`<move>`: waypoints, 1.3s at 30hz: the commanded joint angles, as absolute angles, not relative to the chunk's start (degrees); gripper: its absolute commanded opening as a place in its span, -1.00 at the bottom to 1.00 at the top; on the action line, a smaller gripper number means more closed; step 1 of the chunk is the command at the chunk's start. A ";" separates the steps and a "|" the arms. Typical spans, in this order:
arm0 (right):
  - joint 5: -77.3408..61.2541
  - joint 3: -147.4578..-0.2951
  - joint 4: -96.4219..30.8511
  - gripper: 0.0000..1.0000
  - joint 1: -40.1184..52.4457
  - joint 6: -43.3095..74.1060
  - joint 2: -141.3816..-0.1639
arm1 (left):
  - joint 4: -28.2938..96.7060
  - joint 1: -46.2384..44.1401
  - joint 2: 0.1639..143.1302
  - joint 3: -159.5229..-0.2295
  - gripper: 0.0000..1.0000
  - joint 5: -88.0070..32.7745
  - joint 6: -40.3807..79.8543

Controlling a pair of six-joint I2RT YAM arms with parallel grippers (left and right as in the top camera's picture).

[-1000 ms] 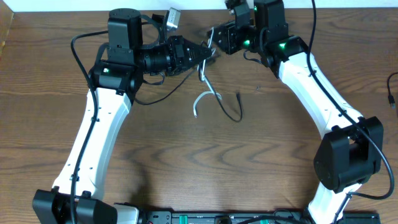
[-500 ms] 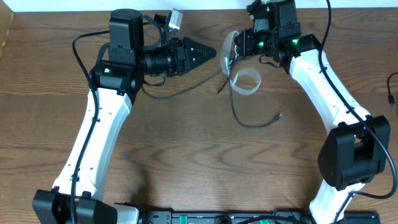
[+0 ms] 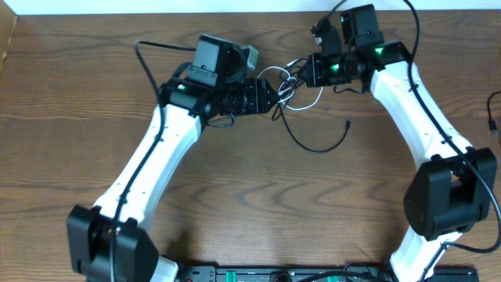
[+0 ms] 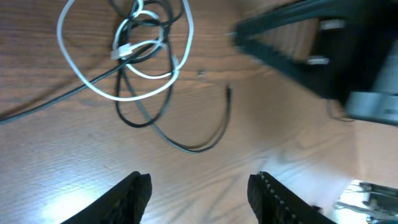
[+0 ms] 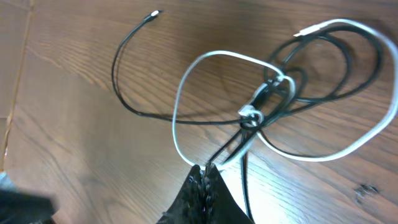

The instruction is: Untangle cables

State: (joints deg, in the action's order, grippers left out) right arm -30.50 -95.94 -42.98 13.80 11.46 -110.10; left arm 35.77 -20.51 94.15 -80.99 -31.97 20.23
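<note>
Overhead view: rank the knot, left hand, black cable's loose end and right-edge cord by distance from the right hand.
1. Knot, just left of the right hand.
2. Left hand, beyond the knot.
3. Black cable's loose end, lower right.
4. Cord, far right table edge.

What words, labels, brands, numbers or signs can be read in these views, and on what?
No readable text in any view.
On the black bar at the table's near edge: green marks, too small to read.
On the black cable, white cable and wooden table: no print visible.
</note>
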 commanded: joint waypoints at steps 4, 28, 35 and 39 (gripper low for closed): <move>-27.31 -96.20 -47.07 -0.56 7.57 10.11 -106.08 | 31.31 -20.45 103.66 -80.42 0.33 -24.32 16.10; -25.17 -93.73 -47.22 -0.05 7.38 8.05 -106.13 | 10.37 -19.66 102.35 -81.89 -0.85 -29.23 29.10; -25.26 -92.71 -44.66 -0.04 9.50 8.05 -106.15 | 11.00 -20.51 89.14 -81.89 -0.85 -40.45 29.21; -25.63 -92.71 -44.12 -0.03 11.27 8.03 -106.15 | 9.93 -20.71 85.91 -81.89 -0.85 -46.41 29.21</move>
